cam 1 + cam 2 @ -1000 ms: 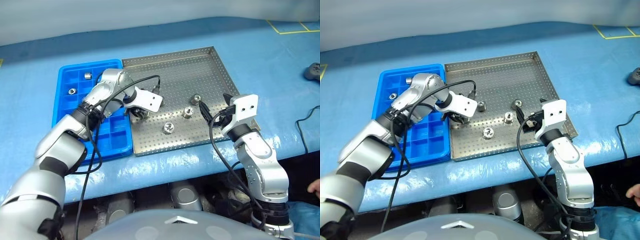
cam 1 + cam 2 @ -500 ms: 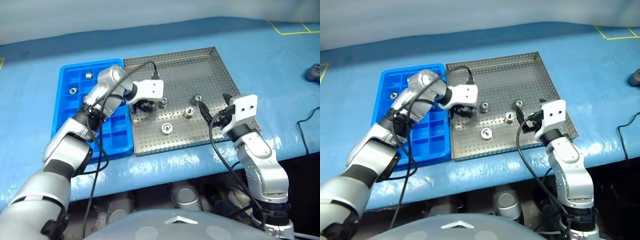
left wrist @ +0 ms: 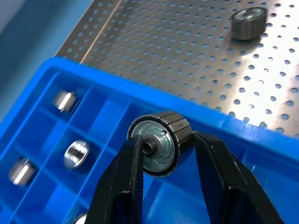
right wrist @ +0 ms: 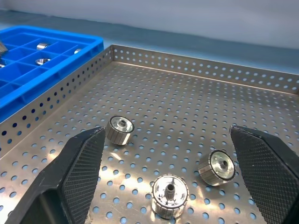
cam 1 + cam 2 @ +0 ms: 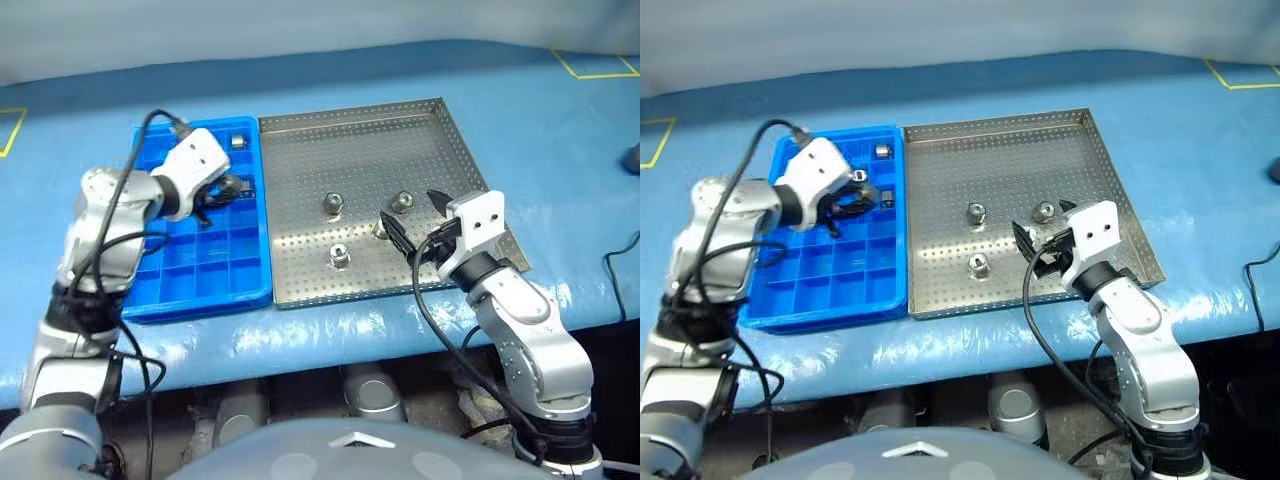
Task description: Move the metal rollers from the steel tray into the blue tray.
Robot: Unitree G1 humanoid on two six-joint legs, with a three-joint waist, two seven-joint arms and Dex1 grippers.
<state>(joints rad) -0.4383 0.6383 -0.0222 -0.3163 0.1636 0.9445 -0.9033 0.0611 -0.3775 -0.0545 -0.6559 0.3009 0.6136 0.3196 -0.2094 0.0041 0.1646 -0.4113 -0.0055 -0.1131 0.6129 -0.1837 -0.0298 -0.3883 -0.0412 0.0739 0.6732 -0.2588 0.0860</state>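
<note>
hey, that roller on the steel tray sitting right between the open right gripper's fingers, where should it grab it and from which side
Probably across the ribbed outer wall of the upright roller, one finger on each side. It stands on its flat end with the hub pin up, so the curved sides are free. The right gripper is open and already straddles it; coming straight ahead and low over the steel tray looks best, clear of the two rollers lying nearby.

— What is carried by the bench [image 5: 560, 130]?
— It is draped in a blue cover; the steel tray [image 5: 300, 140] is set at centre, the blue tray [image 5: 200, 300] touching it at 9 o'clock.
— Anything else?
— Yellow tape lines [image 5: 590, 65] are seen at 1 o'clock.
</note>
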